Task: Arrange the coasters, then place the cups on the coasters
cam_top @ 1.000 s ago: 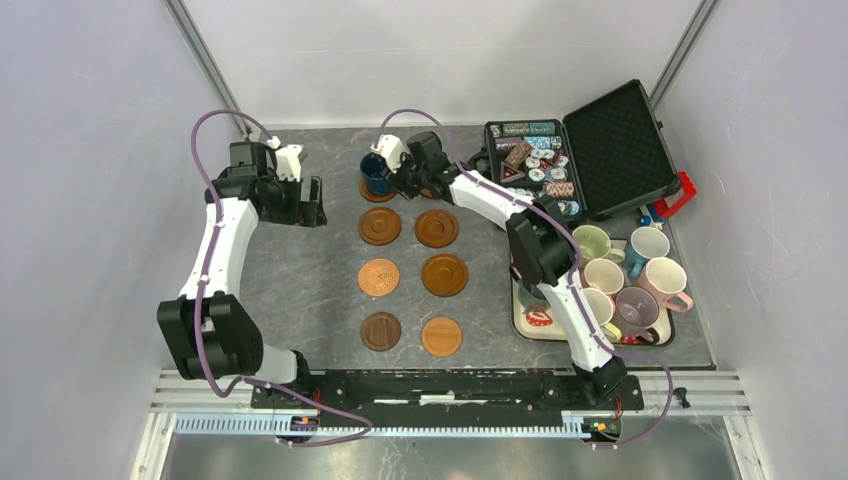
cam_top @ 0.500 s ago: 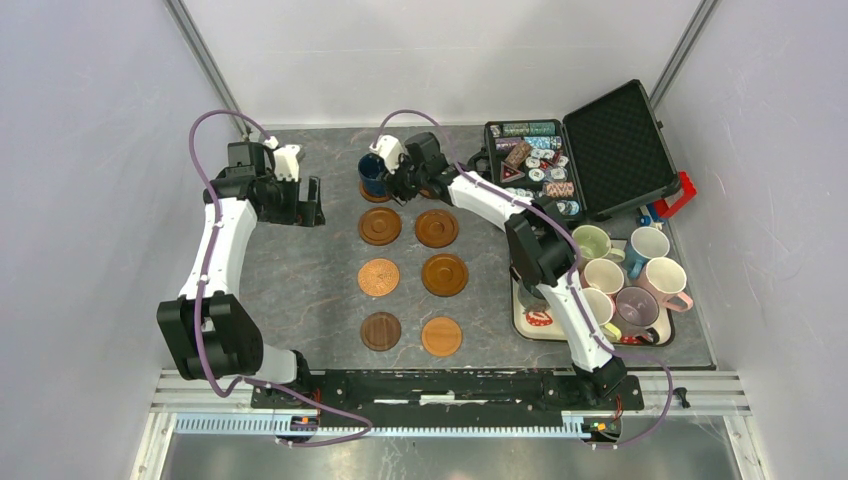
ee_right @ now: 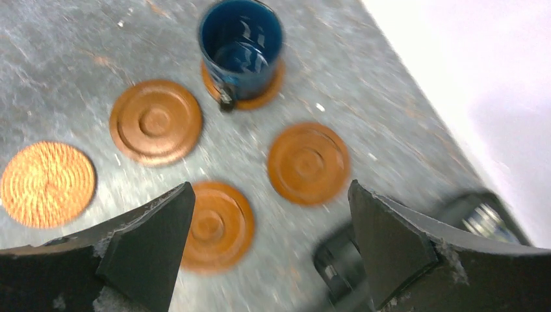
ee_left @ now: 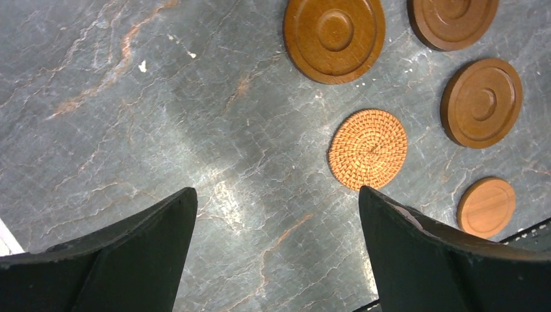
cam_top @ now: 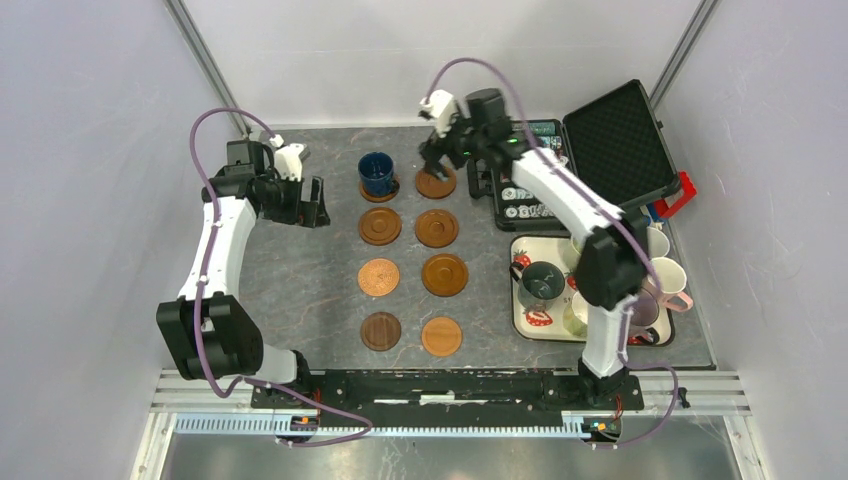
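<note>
**Only one cup seated; both tools wide open**

Eight coasters (cam_top: 444, 274) lie on the counter (cam_top: 300, 280) in two columns of four, none touching. Seven are wood. The woven coaster (cam_top: 378, 276) lies third from the far end in the left column.

The blue cup (cam_top: 377, 170) stands upright on the farthest coaster of the left column, whose rim shows around its base. Nothing grips it.

Just beside it, the far-right coaster (cam_top: 436, 184) is bare. The right tool (cam_top: 436, 160) hangs above this coaster, clear of the cup. Its fingers are spread wide with nothing between them. Its wrist view is blurred, but shows the cup and four bare coasters beyond the parted fingers.

The left tool (cam_top: 311, 205) hovers over bare counter to the left of the columns, about level with the second row. Its fingers are also as far apart as they go and hold nothing. Its wrist view looks down on grey stone, with the woven coaster and four wooden ones toward the right.

Other cups stand crowded on the tray (cam_top: 522, 300) at the right side of the counter. The right arm crosses in front of them, so their number cannot be told. A grey-green cup (cam_top: 543, 281) sits at the tray's left end, and a pink cup (cam_top: 668, 283) is at the group's right side.

An open black case (cam_top: 615, 140) lies in the far right corner, beyond the tray.
</note>
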